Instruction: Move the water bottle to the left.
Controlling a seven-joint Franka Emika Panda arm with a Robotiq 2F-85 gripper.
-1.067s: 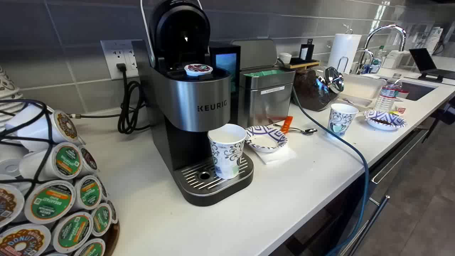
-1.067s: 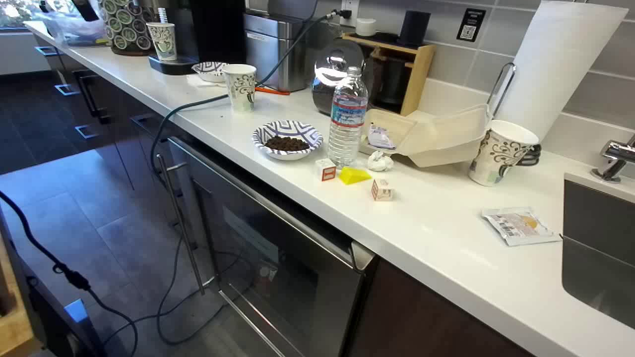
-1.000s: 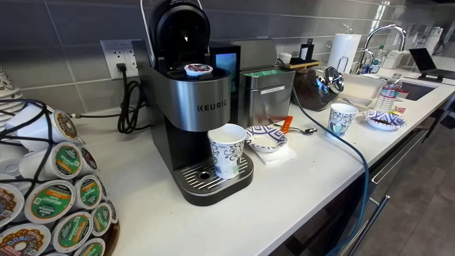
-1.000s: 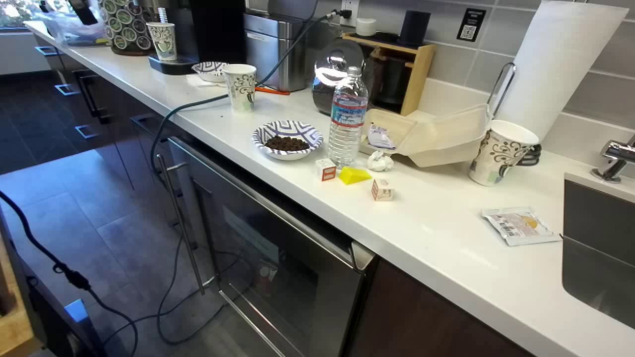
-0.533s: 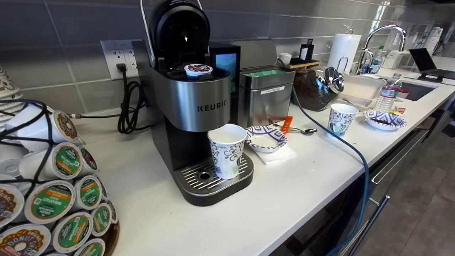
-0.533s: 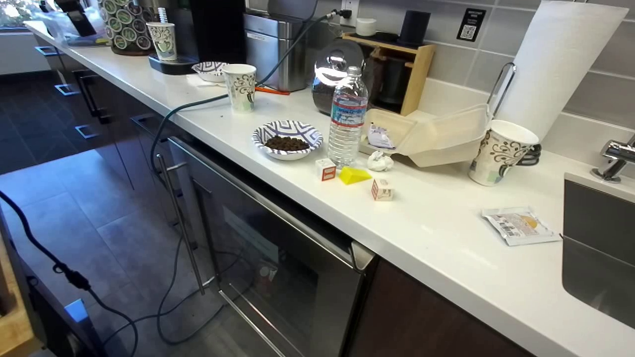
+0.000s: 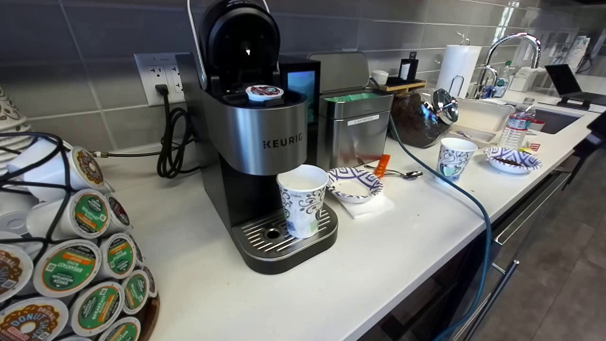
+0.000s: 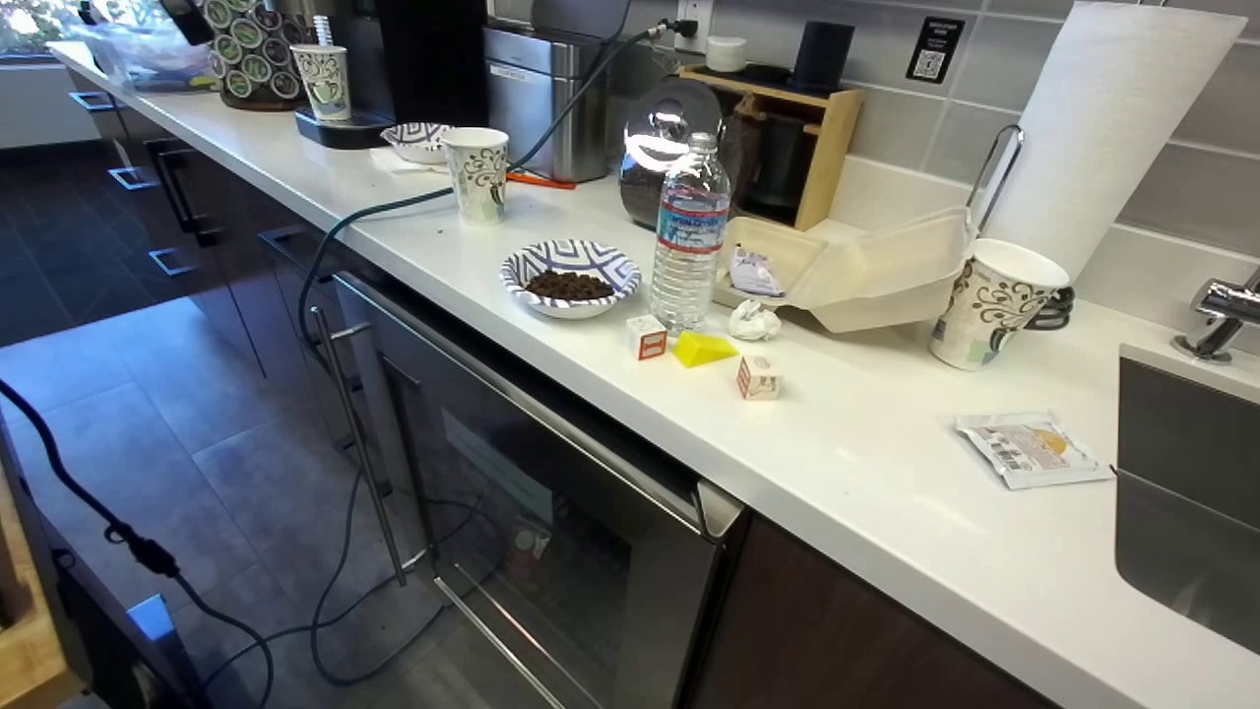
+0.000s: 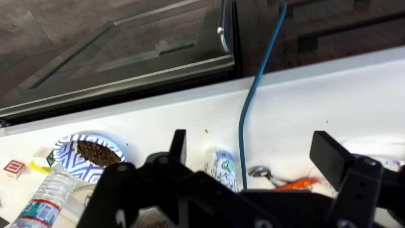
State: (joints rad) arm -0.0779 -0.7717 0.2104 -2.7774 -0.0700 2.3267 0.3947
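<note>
The water bottle, clear with a blue label and red bands, stands upright on the counter in both exterior views (image 7: pixel 517 124) (image 8: pixel 689 231). It also shows at the lower left of the wrist view (image 9: pixel 42 205), well outside the jaws. My gripper (image 9: pixel 250 148) is open and empty above the counter in the wrist view. Beyond its jaws lie a patterned paper cup (image 9: pixel 223 166) and a blue cable. A dark shape at the edge of both exterior views (image 7: pixel 595 135) (image 8: pixel 187 18) looks like part of the gripper or arm; its fingers do not show clearly there.
Near the bottle are a bowl of dark grounds (image 8: pixel 571 281), small blocks (image 8: pixel 758 377), a yellow piece (image 8: pixel 702 348), crumpled paper (image 8: pixel 754 320) and a takeout box (image 8: pixel 876 271). A blue cable (image 9: pixel 250 98) crosses the counter beside the cup. The coffee maker (image 7: pixel 265 137) stands farther along.
The dark gripper-like shape at the edge of both exterior views dips slightly, then rises. The bottle and the other counter items have not moved.
</note>
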